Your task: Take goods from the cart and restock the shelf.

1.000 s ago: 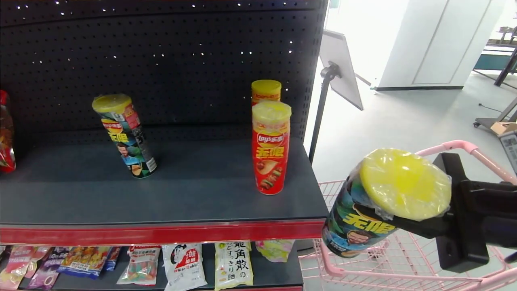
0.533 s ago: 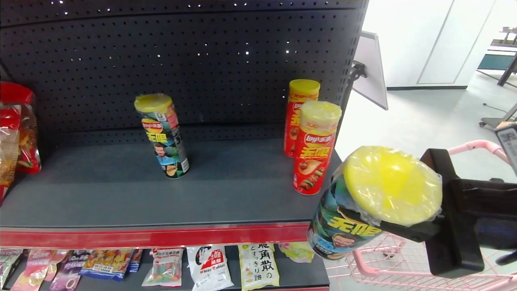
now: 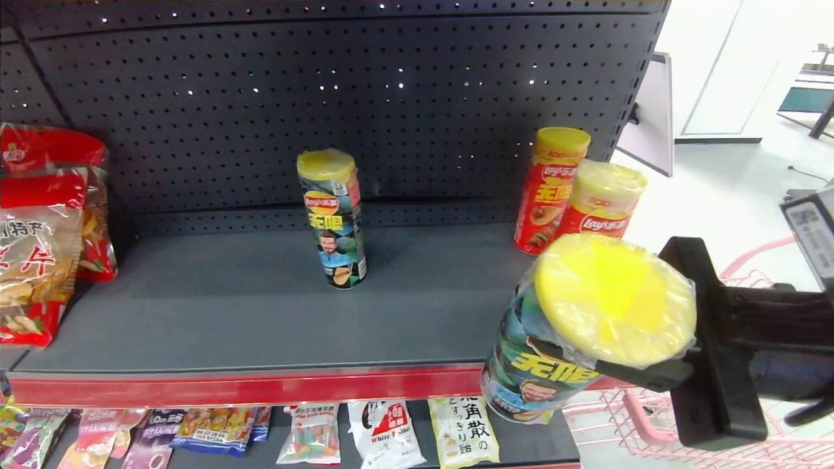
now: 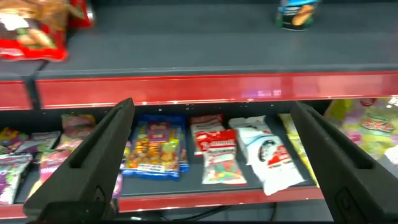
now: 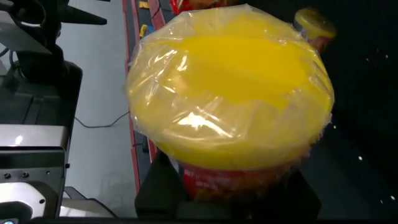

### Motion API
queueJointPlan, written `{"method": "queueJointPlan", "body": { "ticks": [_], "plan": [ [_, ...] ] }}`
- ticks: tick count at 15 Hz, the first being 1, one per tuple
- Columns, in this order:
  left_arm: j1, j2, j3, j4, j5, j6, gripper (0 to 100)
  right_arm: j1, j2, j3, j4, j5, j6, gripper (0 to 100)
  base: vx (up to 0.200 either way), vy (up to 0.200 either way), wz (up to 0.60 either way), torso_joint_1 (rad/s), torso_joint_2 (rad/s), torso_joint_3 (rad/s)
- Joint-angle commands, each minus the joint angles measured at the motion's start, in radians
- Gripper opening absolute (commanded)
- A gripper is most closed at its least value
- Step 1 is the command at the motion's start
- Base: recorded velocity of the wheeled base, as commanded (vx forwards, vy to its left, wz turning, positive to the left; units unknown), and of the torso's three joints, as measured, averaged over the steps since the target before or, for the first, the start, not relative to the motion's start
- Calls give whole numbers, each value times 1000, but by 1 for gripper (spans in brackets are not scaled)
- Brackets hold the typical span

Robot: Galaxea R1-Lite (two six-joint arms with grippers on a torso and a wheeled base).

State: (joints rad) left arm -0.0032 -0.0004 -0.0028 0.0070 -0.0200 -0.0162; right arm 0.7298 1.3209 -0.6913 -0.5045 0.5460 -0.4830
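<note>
The right gripper (image 3: 619, 326) is clamped on a chip can (image 3: 541, 381), which is taken just beneath its yellow lid (image 3: 612, 296), the body tilted down and to the left. The can is held in the air off the near right corner of the shelf (image 3: 260, 326), beside the pink cart (image 3: 651, 443). It is judged light and stiff-walled yet crushable, and its film wrap is likely slippery. A modest squeeze across the round body, under the lid's rim, is judged safest. Farther left on the shelf a matching can (image 3: 333, 221) is stood upright, and two red cans (image 3: 550, 189) are stood at the far right. The left gripper (image 4: 211, 162) is held wide apart and empty, near the snack packets (image 4: 155, 149).
</note>
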Motion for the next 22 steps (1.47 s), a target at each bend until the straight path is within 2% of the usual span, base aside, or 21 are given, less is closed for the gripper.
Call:
{"method": "queueJointPlan", "body": {
  "ticks": [1,9,22],
  "plan": [
    [0,0,0,1,0,-1,100,16,24,-4,-2,-4,0,0,0,200,0,2,-2,7],
    [0,0,0,-1,0,1,100,31,28,4,-2,-15,0,0,0,200,0,1,4,1],
    [-1,0,0,-1,0,-2,100,31,20,15,-5,-14,-2,0,0,0,0,0,0,0]
  ]
}}
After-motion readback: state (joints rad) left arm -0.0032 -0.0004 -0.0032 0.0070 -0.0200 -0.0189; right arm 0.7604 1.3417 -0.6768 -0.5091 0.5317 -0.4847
